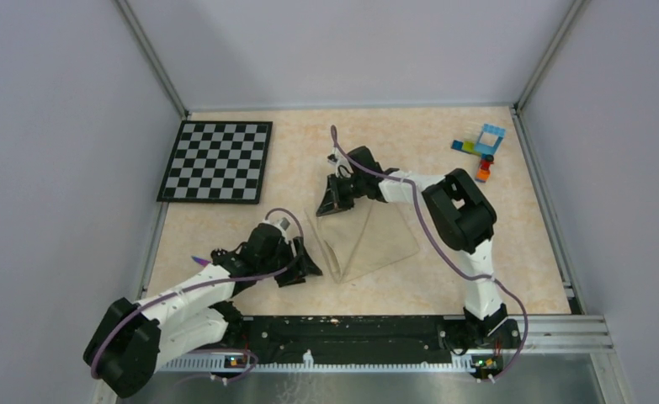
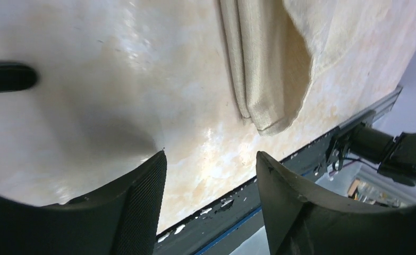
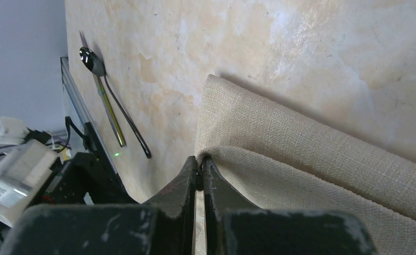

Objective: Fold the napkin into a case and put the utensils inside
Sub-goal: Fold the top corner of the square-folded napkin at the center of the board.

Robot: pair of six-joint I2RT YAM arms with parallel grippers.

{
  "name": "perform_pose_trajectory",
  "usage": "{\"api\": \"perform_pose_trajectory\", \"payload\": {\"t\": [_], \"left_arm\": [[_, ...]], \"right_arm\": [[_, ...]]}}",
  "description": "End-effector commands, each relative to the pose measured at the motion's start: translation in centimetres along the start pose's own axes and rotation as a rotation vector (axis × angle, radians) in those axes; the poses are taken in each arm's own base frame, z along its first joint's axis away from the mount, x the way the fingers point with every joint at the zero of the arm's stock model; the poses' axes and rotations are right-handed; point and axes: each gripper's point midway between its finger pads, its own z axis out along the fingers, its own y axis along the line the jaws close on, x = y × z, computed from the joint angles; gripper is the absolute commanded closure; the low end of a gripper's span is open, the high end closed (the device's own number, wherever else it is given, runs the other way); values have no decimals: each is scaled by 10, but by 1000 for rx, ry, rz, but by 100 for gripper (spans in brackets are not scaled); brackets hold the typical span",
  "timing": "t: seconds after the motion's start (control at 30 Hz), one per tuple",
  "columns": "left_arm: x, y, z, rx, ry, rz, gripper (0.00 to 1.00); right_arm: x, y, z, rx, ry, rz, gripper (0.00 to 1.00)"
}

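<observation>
The cream napkin (image 1: 368,240) lies partly folded mid-table, with a narrow folded strip along its left edge (image 2: 269,69). My right gripper (image 1: 336,202) is shut on the cloth's far corner; in the right wrist view the jaws (image 3: 200,159) pinch a fold of the napkin (image 3: 301,159) and lift it slightly. My left gripper (image 1: 305,265) stands open just left of the napkin's near-left edge, with only bare table between its fingers (image 2: 211,154). The utensils (image 3: 110,106) lie side by side on the table near the left edge, a spoon bowl (image 3: 90,58) at one end. The top view shows only a purple tip (image 1: 198,261).
A black-and-white chequered board (image 1: 218,160) lies at the back left. Small coloured toy bricks (image 1: 481,147) sit at the back right. The dark front rail (image 1: 351,332) runs along the near edge, close to my left gripper. Walls enclose the table on three sides.
</observation>
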Motion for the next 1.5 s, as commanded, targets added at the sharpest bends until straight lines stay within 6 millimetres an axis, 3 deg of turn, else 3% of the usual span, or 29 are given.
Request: {"api": "perform_pose_trajectory", "payload": {"t": [0.0, 0.13, 0.33, 1.1, 1.3, 1.47], "left_arm": [[-34, 3, -22, -69, -103, -5, 31], [-55, 12, -39, -81, -176, -48, 29], [-68, 16, -49, -98, -216, -54, 28], [-58, 14, -47, -57, -188, -52, 28], [-59, 7, -46, -21, -180, -38, 28], [-69, -10, -41, 45, -168, -28, 28]], "right_arm": [[-17, 21, 8, -59, -30, -45, 100], [-16, 20, 14, -60, -16, -42, 100], [-18, 18, 17, -53, -18, -46, 99], [-27, 5, 27, 8, -23, -31, 97], [-27, 9, 25, -3, -19, -34, 79], [-36, 32, 9, -36, -38, -34, 62]]}}
